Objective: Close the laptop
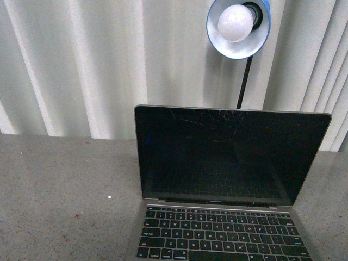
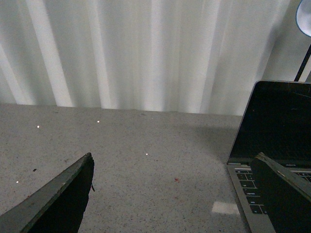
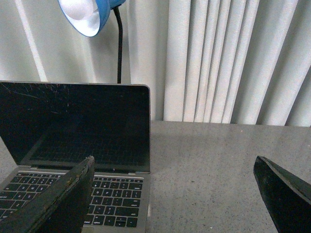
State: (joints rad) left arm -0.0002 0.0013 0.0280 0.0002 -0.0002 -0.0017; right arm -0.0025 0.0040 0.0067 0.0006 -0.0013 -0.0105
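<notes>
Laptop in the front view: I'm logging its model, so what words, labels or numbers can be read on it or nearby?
Nothing reads clearly.
The laptop, strip under its screen: tiny pale marking, too small to read.
Its keyboard: key legends too blurred to read.
The lamp: no text seen.

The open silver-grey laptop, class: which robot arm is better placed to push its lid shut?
Probably the right. The silver-grey metal laptop sits right of centre in the front view and fills more of the right wrist view than the left. The right gripper and left gripper are both open, empty.
</notes>
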